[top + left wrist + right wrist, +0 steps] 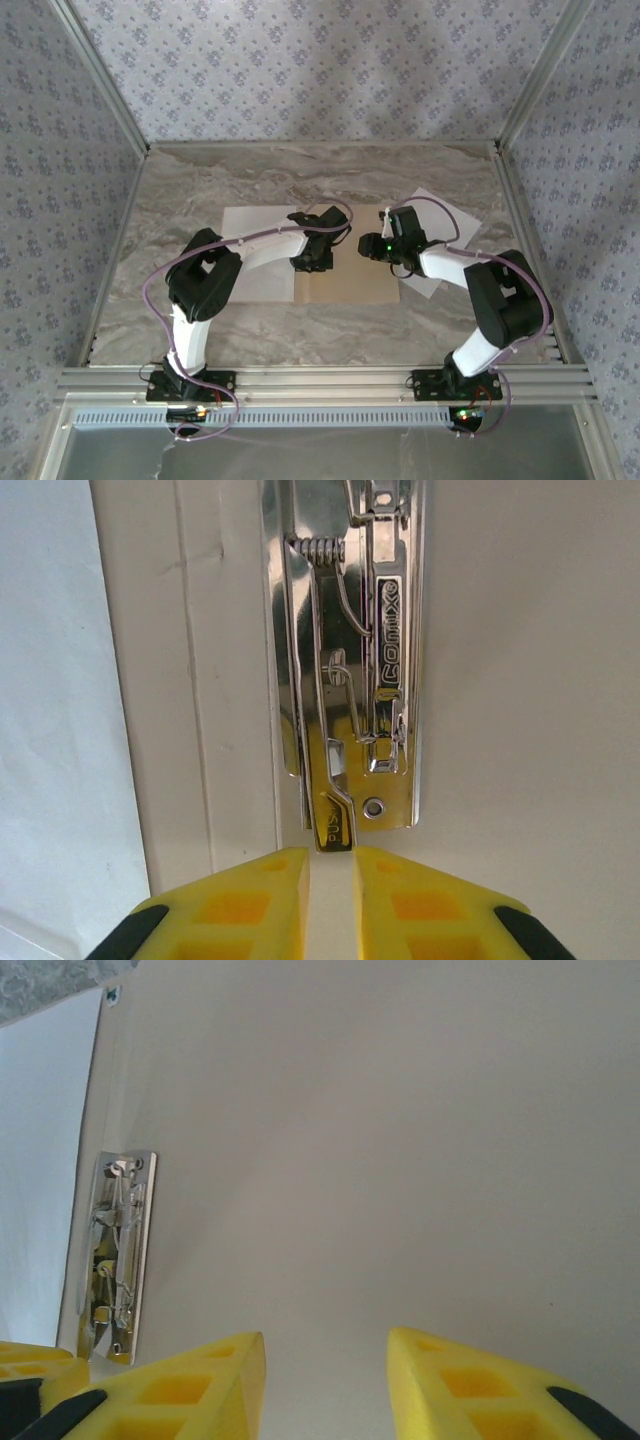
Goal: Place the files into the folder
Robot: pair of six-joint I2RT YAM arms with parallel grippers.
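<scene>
My left gripper has its yellow fingers nearly together at the lever tip of the single shiny metal clip. I cannot tell whether they pinch it. My right gripper hangs released, nothing between its jaws, over the smooth tan folder, which lies open mid-table. Two thin white files flank it, the left sheet and the right sheet, both partly hidden by the arms.

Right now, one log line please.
left gripper: narrow gap at clip | right gripper: open over folder | files: one left of clip, other right of folder
</scene>
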